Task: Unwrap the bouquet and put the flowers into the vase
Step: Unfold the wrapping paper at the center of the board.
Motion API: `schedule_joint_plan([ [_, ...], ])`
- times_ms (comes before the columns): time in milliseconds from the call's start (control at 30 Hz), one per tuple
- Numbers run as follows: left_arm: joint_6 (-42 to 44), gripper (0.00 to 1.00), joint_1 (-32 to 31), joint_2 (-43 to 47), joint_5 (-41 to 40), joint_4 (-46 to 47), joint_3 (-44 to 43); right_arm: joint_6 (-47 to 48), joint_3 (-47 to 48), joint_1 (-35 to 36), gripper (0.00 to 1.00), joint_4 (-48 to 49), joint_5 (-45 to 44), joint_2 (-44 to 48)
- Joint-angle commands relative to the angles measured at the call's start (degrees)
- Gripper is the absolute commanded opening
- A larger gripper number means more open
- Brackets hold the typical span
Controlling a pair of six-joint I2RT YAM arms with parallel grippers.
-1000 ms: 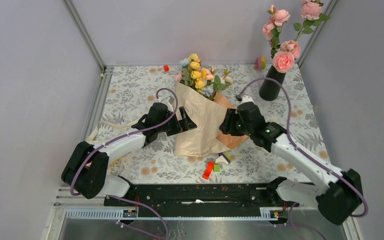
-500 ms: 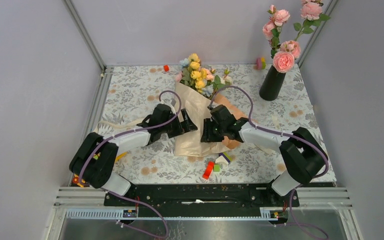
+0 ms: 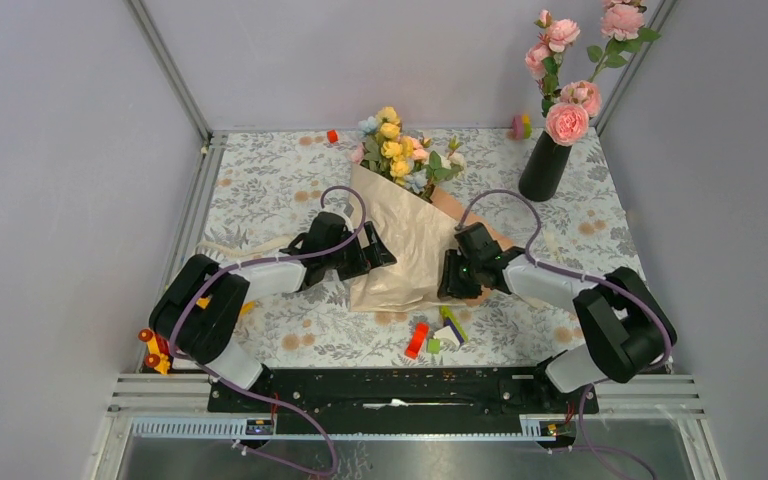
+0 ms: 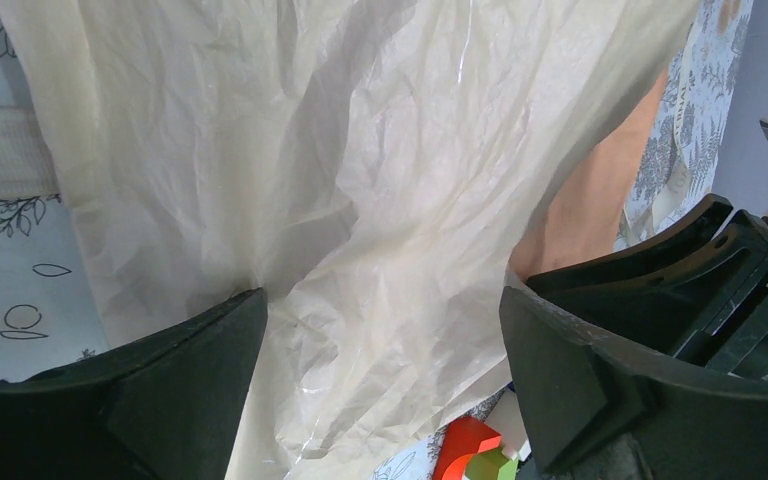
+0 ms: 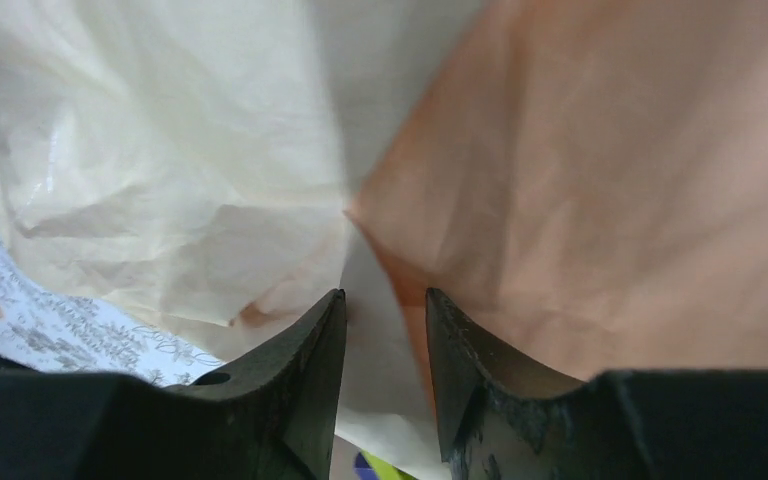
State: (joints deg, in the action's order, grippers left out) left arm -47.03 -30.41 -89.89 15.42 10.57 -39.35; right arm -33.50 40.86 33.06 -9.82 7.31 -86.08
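Nearest us, small coloured blocks (image 3: 422, 338) lie on the table (image 3: 260, 190). Just beyond, the bouquet (image 3: 405, 235) lies flat and wrapped. The left gripper (image 3: 375, 255) is at its left edge, jaws wide apart, cream paper (image 4: 360, 200) between them. The right gripper (image 5: 380, 300) is at the right edge, jaws narrowed around a paper fold; pinched or not, can't tell. The flowers (image 3: 400, 150) point away. Far right, the vase (image 3: 543, 165) holds pink roses (image 3: 567, 120).

This looks like a robotics lab test cell, though little beyond the enclosure shows. Plain grey panels (image 3: 50, 150) on aluminium frame posts (image 3: 165, 65) wall in a desk (image 3: 260, 190) covered with a floral-print cloth. A left arm (image 3: 260, 275) and a right arm (image 3: 560, 290) with purple cables stand on a black rail (image 3: 390, 385) at the desk's near edge.
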Motion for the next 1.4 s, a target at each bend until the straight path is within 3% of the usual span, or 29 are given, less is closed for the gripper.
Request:
schedule_joint_plan([
  [0, 1.40, 0.97, 0.27, -0.91, -2.26, -0.18, 0.21, 0.40, -3.03, -3.16, 0.43, -5.88, -4.36, 3.47],
  [300, 7.54, 0.97, -1.09, 4.61, -8.30, -6.99, -3.36, 3.14, -2.44, -10.54, 0.49, -14.00, -12.92, 10.34],
  [600, 19.98, 0.97, -13.93, 6.49, -17.42, -14.38, -13.18, 4.88, -2.79, -22.24, 0.53, -14.82, -10.67, 15.57],
  [733, 21.41, 0.97, -19.47, 3.32, -20.44, -16.63, -16.83, 4.96, -2.22, -23.59, 0.55, -14.80, -9.93, 18.39],
  [967, 24.04, 0.99, -30.09, -4.79, -36.49, -23.03, -24.57, 3.70, -2.56, -23.74, 0.59, -13.95, -8.07, 21.65],
  [1367, 26.81, 0.99, -33.31, -18.23, -52.42, -26.16, -35.36, 0.90, -5.48, -23.74, 0.64, -10.54, -4.94, 26.22],
])
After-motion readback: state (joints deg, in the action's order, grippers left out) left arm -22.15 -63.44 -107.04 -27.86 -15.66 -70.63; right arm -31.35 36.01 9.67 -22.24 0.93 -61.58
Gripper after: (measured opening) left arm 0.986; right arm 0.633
